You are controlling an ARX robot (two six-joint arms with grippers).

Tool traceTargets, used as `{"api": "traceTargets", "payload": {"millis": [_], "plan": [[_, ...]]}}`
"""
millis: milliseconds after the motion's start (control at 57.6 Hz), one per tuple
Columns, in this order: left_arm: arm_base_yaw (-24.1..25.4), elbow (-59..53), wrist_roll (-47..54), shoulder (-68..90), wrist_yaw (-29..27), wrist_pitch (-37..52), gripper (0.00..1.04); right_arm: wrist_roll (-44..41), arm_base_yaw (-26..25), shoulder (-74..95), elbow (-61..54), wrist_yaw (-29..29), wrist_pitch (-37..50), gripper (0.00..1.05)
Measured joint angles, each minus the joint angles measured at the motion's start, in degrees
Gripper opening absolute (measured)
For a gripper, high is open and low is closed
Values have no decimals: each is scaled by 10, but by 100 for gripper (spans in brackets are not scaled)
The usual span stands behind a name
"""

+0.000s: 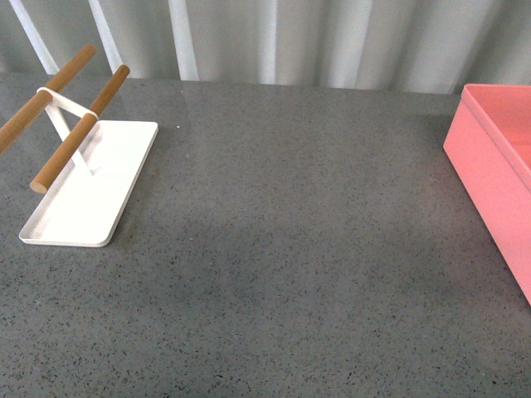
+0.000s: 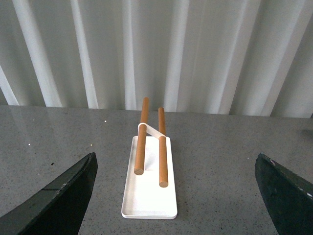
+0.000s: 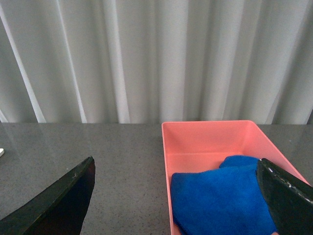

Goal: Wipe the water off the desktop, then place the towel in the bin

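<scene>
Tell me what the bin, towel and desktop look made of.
The bin: likely plastic, smooth salmon-pink walls with a thin, even rim. The towel inside it: seems microfibre cloth, bright blue with a fuzzy nap. The desktop: stone or stone-look composite, dark grey with fine speckles and a faint sheen; which one the pictures cannot settle.

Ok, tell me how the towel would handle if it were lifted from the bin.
The towel looks fluffy and folded in soft layers, so it would probably flop and unfold. It likely weighs little for its bulk. Filling much of the bin, it might drag on the walls.
</scene>
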Motion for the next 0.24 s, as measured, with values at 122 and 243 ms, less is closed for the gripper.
{"api": "traceTargets", "payload": {"millis": [122, 243], "plan": [[0, 0, 0, 0, 0, 0, 98, 0, 0, 0, 0, 0, 0, 98], [0, 0, 0, 0, 0, 0, 98, 0, 0, 0, 0, 0, 0, 98]]}}
